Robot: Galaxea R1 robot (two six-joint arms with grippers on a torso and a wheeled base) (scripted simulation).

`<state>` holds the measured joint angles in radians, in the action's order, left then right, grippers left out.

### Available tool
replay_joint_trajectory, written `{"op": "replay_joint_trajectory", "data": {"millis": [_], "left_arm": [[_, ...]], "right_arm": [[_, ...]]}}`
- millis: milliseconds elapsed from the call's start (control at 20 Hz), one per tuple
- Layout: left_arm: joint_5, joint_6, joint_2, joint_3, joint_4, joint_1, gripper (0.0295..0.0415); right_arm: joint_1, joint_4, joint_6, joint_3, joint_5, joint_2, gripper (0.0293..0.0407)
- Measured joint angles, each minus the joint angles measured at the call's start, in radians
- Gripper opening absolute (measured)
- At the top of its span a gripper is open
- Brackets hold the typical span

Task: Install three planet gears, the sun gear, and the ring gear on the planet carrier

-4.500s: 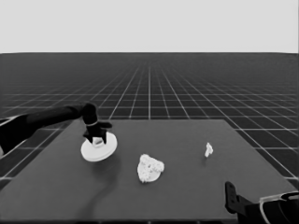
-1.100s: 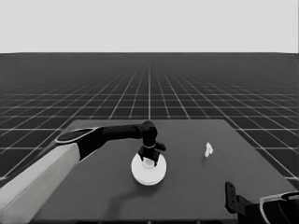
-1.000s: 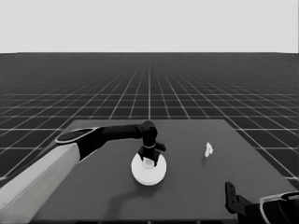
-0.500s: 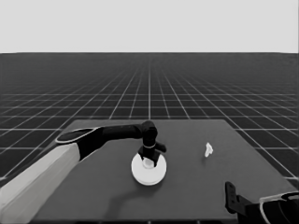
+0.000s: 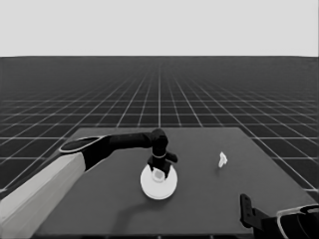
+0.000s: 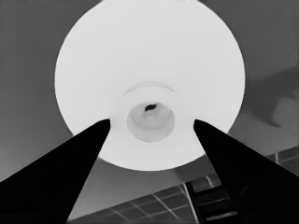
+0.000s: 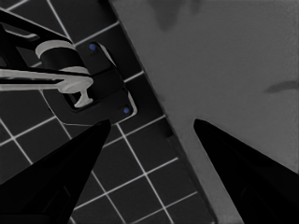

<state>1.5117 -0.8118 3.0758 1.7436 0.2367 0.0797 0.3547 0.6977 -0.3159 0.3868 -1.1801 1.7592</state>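
Observation:
The larger round part (image 5: 158, 185) lies flat at the table's middle. It fills the left wrist view (image 6: 149, 60), where its raised hub and small central hole show. My left gripper (image 5: 159, 167) stands right above the hub. In the left wrist view the left gripper (image 6: 152, 122) is open, with one finger on each side of the hub. The smaller round part and the gears are hidden under the larger one. My right gripper (image 5: 246, 211) waits at the table's near right corner, and in the right wrist view it (image 7: 152, 122) is open and holds nothing.
A thin white piece (image 5: 222, 160) lies alone on the table's right side. The left arm's pale part (image 5: 40, 194) crosses the near left of the table. The right wrist view shows dark machinery (image 7: 88, 88) past the table's edge.
4.5 s ago the larger round part was at the table's left under my left gripper, and the smaller one with gears showed at the middle. Now the larger covers them. Almost nothing moved in the last second.

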Motion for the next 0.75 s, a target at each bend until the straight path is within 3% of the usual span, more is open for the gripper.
{"op": "replay_joint_trajectory", "data": {"millis": [150, 500, 550, 600, 650, 750], "left_arm": [[0.021, -0.444, -0.013, -0.047, -0.073, -0.087, 0.0385], [0.028, -0.553, -0.013, -0.052, -0.092, -0.108, 0.0385], [-0.319, -0.071, -0.279, -0.497, -0.024, -0.194, 0.0408], [-0.533, 0.407, -0.677, -0.839, 0.016, -0.29, 0.0414], [-0.657, 0.718, -0.954, -1.036, 0.04, -0.346, 0.0401], [-0.773, 1.009, -1.199, -1.226, 0.062, -0.395, 0.0388]], "right_arm": [[0.0, 0.0, 0.0, 0.0, 0.0, 0.0, 0.0385], [0.0, 0.0, 0.0, 0.0, 0.0, 0.0, 0.0385], [-0.316, -0.488, -0.19, 0.299, -0.06, 0.121, 0.0393], [-0.459, -0.648, -0.26, 0.665, -0.159, 0.274, 0.0392], [-0.482, -0.67, -0.283, 0.941, -0.234, 0.404, 0.0389], [-0.483, -0.67, -0.264, 1.277, -0.305, 0.566, 0.0385]]}}
